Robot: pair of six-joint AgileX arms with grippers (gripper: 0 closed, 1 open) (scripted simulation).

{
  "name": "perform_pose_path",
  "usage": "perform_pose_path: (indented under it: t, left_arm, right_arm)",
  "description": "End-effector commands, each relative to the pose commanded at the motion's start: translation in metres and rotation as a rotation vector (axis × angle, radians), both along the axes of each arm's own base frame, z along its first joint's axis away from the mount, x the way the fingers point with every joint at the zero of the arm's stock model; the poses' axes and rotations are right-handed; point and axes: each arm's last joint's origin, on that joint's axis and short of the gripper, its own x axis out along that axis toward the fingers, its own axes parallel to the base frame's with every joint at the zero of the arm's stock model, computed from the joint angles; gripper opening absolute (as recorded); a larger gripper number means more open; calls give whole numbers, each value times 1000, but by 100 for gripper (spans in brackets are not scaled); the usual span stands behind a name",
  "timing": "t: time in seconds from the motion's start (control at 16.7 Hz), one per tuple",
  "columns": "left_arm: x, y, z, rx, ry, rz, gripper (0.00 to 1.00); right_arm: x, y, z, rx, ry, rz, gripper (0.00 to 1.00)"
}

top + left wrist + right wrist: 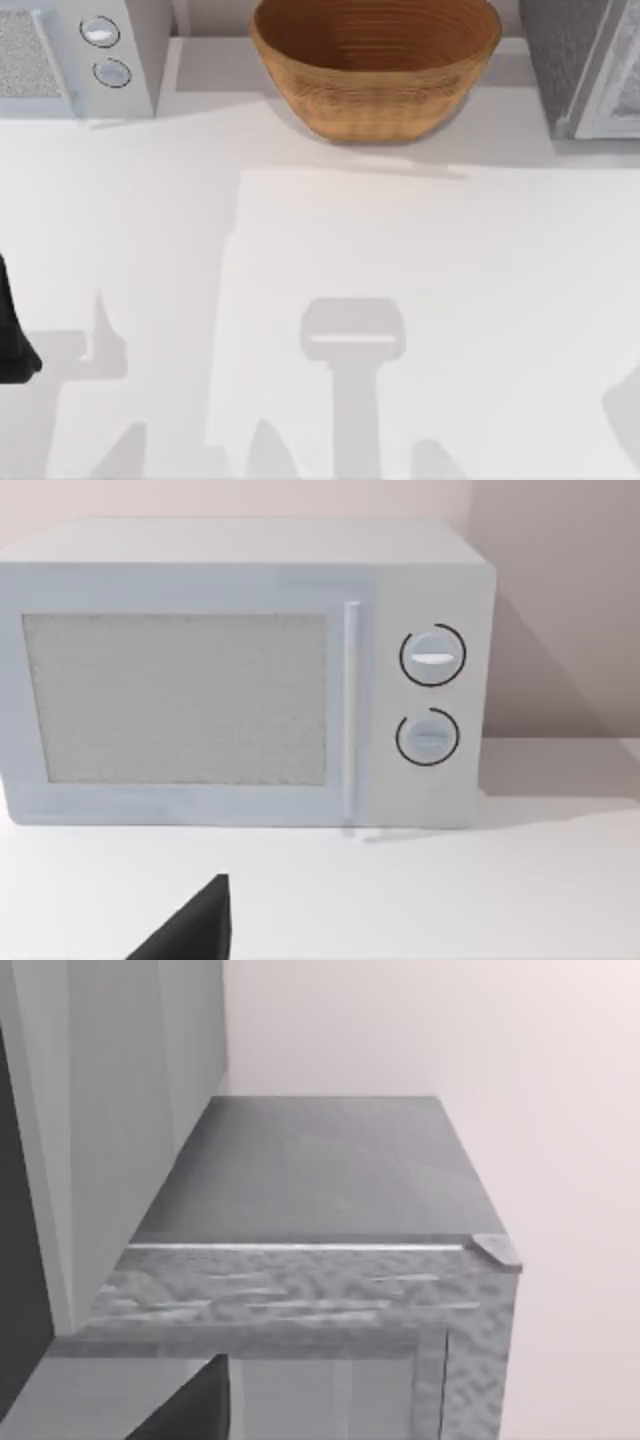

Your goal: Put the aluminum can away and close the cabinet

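Overhead, white table (420, 300); grey cabinet (585, 65) at far right, woven basket (375, 62) at far centre, microwave (75, 55) at far left. Left arm (12, 340) at the left edge; claw state cannot be told.

One woven basket (375, 65) — one microwave (245, 670) with two dials — one grey cabinet (320, 1220).

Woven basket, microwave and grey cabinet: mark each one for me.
woven basket (375, 100): top view, outer front wall.
microwave (175, 695): left wrist view, door window.
grey cabinet (320, 1165): right wrist view, flat top surface.
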Motion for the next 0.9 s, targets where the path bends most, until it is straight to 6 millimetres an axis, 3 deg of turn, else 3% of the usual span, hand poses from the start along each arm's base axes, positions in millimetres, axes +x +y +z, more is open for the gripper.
perform_pose_path:
  t: [0.24,0.42,0.66,0.9]
  left_arm:
    - [0,0,0,0,0,0,100]
    - [0,0,0,0,0,0,100]
    - [0,0,0,0,0,0,100]
    - [0,0,0,0,0,0,100]
  right_arm:
    - [25,21,0,1,-1,0,100]
    - [54,53,0,3,-2,0,100]
    - [86,115,0,5,-2,0,100]
    - [99,187,0,5,-1,0,100]
